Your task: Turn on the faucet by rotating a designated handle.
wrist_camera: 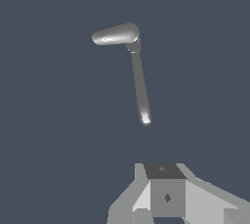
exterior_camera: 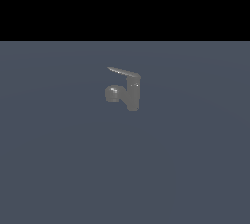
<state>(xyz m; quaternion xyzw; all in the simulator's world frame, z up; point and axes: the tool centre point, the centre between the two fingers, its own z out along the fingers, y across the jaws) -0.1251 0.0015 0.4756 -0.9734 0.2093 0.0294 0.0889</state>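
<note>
The faucet [exterior_camera: 132, 93] is a small dark grey tap standing upright in the middle of the exterior view, with a rounded spout stub [exterior_camera: 113, 93] on the exterior view's left. The handle [exterior_camera: 122, 72], a thin tapering lever, sticks out from the top of the body toward the exterior view's left. In the wrist view I look down on the faucet's body and spout [wrist_camera: 117, 34], and the handle [wrist_camera: 140, 86] runs from it as a long thin bar. My gripper [wrist_camera: 163, 170] shows only partly at the picture's edge, apart from the handle's tip. Its opening cannot be read.
The faucet stands on a plain dark blue-grey floor [exterior_camera: 58, 159]. A black band fills the upper part of the exterior view. The arm does not show in the exterior view.
</note>
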